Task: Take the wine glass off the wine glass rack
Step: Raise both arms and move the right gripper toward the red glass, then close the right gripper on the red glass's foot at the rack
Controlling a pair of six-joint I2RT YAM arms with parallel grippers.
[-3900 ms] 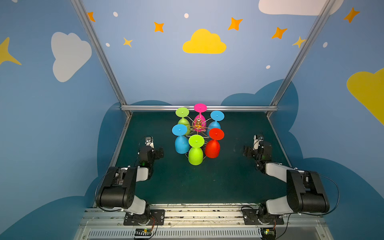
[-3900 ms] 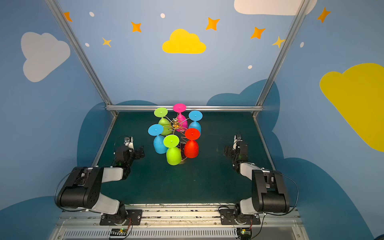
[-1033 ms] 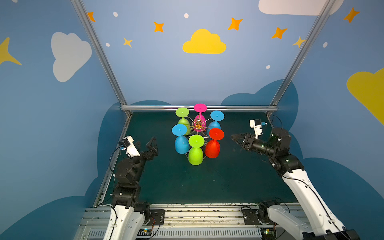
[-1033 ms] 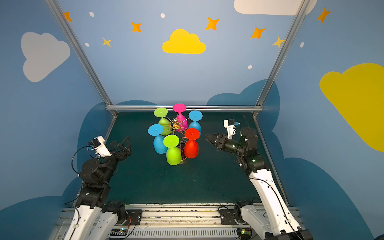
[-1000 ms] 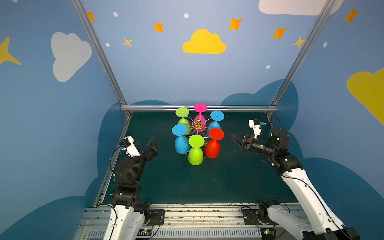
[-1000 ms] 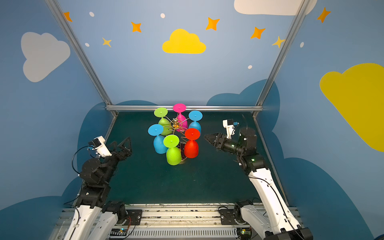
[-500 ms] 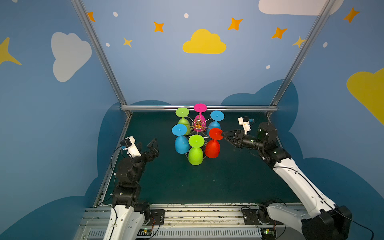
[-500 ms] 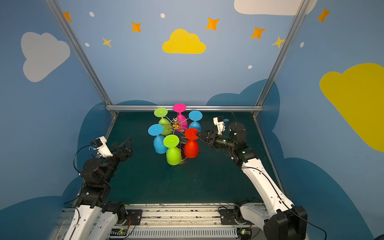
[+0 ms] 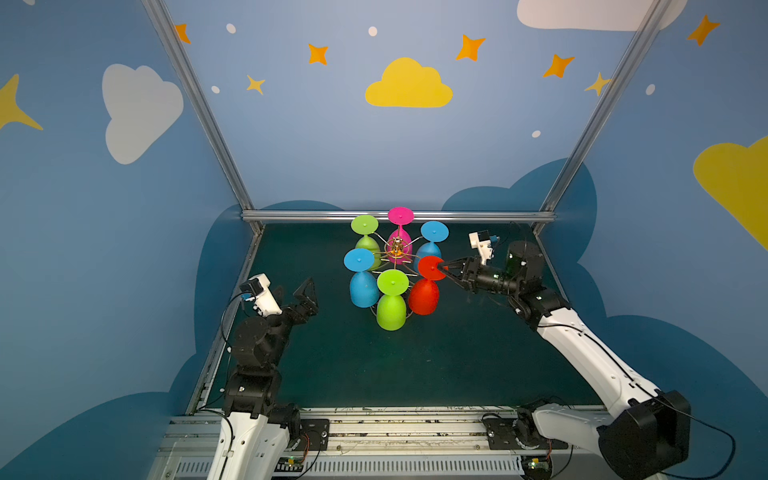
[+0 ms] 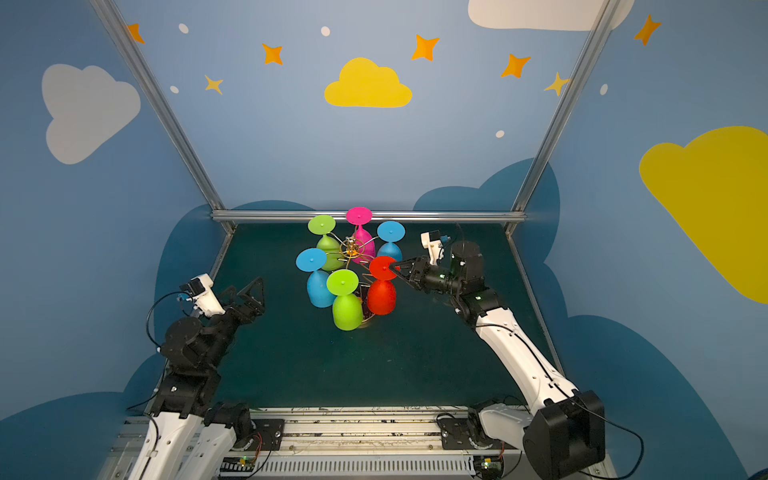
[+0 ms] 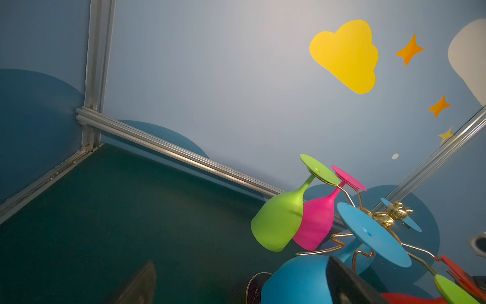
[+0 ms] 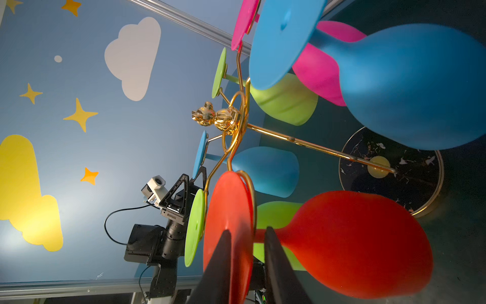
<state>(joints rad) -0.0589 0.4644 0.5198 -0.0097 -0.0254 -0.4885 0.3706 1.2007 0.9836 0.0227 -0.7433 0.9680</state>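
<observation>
Two right jaws, narrowly apart, straddle the red wine glass foot.

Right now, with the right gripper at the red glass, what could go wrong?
The right gripper straddles the foot of the red wine glass, beside a gold loop of the wine glass rack; it may pinch wire and drag the rack. The lime green glass hangs close alongside; pulling out could knock it.

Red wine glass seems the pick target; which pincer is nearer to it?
Right. The right pincer straddles the red wine glass at its foot, up by the rack. The left pincer hangs open, far off on the rack's opposite side.
</observation>
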